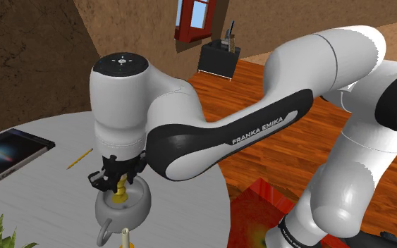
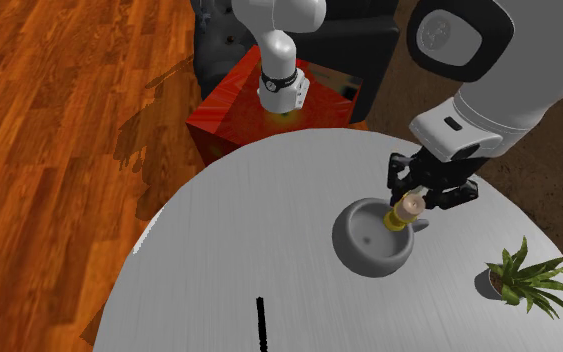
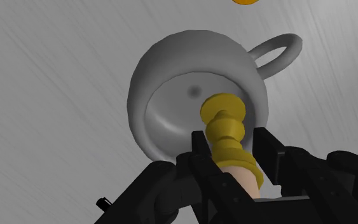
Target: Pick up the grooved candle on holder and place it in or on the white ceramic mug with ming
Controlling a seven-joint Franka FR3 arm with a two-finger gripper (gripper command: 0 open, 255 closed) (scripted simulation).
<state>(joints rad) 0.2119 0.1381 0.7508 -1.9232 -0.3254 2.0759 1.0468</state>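
The claw (image 3: 233, 147) gripped the grooved candle on holder (image 3: 224, 124), its long axis running straight out from the claw. The grey mug (image 3: 165, 70) lay directly beyond, open mouth facing the holder's gold foot.

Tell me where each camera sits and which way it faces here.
Shoulder view: beside and behind the stand, looking down over the grey table; the white arm reaches left to the gripper.
Second exterior view: high across the table, facing back toward the stand; the arm's base and the gripper show.
Wrist view: on the hand, looking down along the black fingers into the mug.
Shared: all three show the gripper clasping the candle over the mug.
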